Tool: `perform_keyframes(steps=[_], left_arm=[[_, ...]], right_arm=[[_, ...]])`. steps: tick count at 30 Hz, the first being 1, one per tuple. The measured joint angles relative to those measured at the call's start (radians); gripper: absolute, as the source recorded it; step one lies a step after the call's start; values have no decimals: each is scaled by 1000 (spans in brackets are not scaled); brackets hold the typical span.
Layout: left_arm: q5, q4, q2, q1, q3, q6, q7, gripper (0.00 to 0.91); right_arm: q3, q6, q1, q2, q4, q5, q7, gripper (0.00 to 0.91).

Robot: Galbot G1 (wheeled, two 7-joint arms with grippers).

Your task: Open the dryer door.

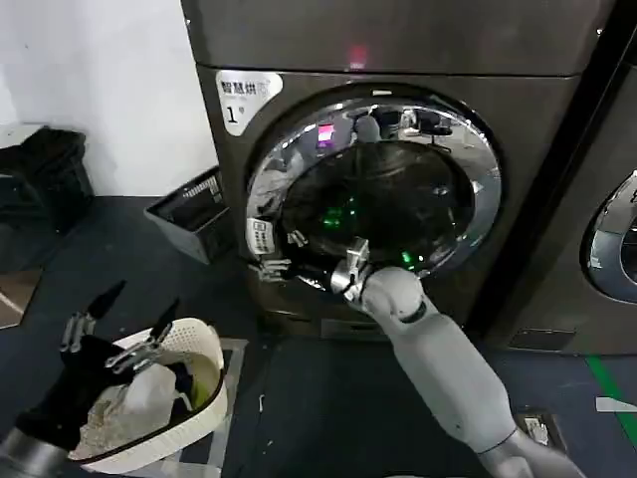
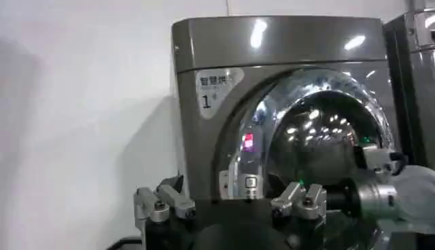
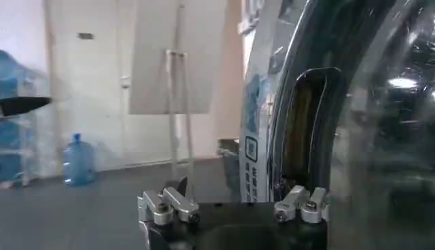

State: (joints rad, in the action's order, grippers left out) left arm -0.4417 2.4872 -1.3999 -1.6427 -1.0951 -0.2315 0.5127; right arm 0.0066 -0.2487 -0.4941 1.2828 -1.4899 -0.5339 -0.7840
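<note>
The dryer door (image 1: pixel 468 214) is a round porthole with a chrome rim and dark glass, on the dark grey machine labelled "1". It looks closed against the front. My right gripper (image 1: pixel 281 255) is open at the door's lower left edge, next to the white sticker. In the right wrist view the right gripper (image 3: pixel 232 205) stands spread, one finger (image 3: pixel 299 204) just below the dark recess in the door rim (image 3: pixel 307 129). My left gripper (image 1: pixel 142 299) hangs open at the lower left, away from the dryer. In its own view the left gripper (image 2: pixel 231 204) faces the door (image 2: pixel 326 129).
A white laundry basket (image 1: pixel 204 398) with clothes sits on the floor under the left gripper. A dark crate (image 1: pixel 189 211) leans by the dryer's left side. A neighbouring machine (image 1: pixel 612 239) stands on the right. Black bins (image 1: pixel 45 179) are at the far left.
</note>
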Motion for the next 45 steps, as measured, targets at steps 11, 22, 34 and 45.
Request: perform_keyframes(steps=[11, 22, 34, 45], left_arm=[[-20, -10, 33, 12, -26, -4, -34, 907], [-103, -62, 99, 37, -90, -24, -9, 907], [-150, -246, 267, 97, -48, 53, -6, 907], [-252, -362, 366, 166, 49, 134, -25, 907]], right_arm=[[37, 46, -32, -26, -3, 57, -219, 907], [61, 32, -79, -60, -59, 52, -315, 907], [84, 16, -117, -123, -123, 21, -461, 907], [81, 3, -157, -193, -192, -45, -554, 907]])
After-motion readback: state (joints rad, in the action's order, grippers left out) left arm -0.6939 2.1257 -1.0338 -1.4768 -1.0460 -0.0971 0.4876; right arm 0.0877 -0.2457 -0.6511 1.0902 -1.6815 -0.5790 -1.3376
